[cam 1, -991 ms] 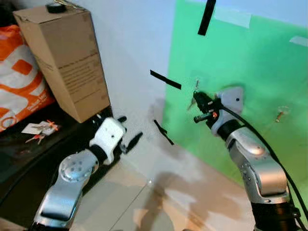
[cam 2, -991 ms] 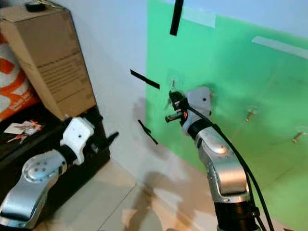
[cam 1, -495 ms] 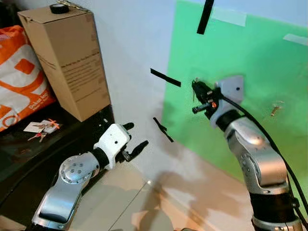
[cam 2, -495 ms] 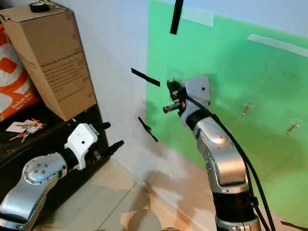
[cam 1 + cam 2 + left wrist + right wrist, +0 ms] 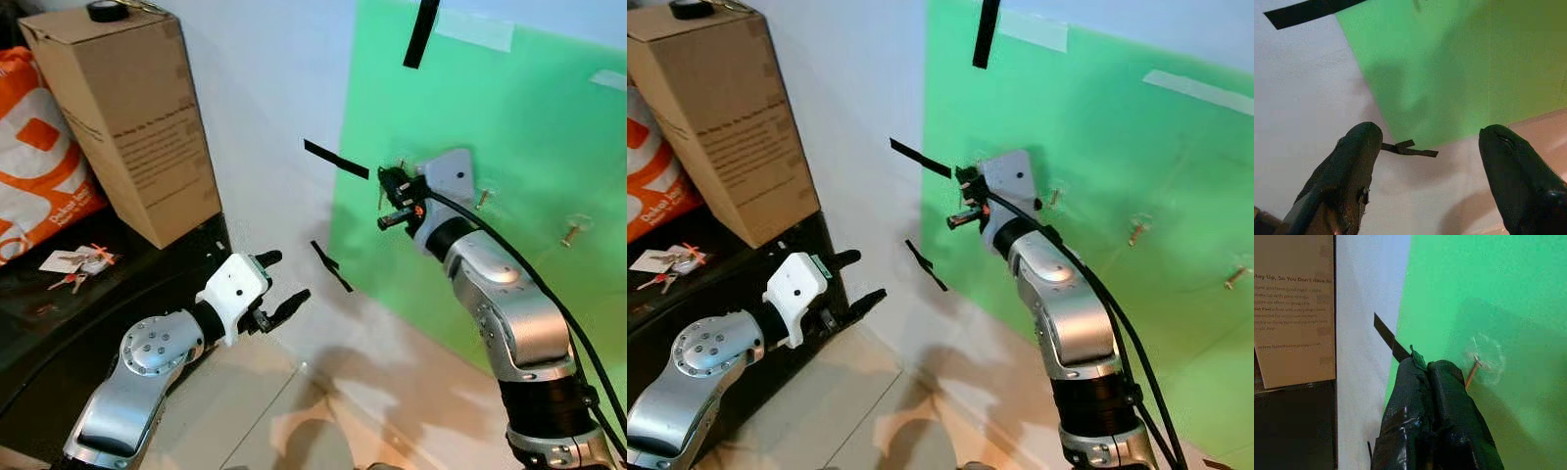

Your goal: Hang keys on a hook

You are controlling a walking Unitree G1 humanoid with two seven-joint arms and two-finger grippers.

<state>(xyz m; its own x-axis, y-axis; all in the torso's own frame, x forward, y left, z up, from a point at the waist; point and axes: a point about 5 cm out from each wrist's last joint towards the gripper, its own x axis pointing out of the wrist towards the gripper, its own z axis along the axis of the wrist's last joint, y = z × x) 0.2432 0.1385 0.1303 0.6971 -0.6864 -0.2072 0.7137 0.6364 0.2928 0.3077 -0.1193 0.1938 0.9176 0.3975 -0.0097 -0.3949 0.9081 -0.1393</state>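
Shifted left along the green board (image 5: 509, 117), the right gripper (image 5: 390, 189), fingers pressed together on a barely visible key (image 5: 1418, 358), nears a hook (image 5: 1472, 369); the left gripper (image 5: 281, 284) idles agape.

Silver jointed arms, white wrist housings, black fingers, black cables.

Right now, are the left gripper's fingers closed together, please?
No, the left gripper is open, its two black fingers spread wide with bare wall between them.
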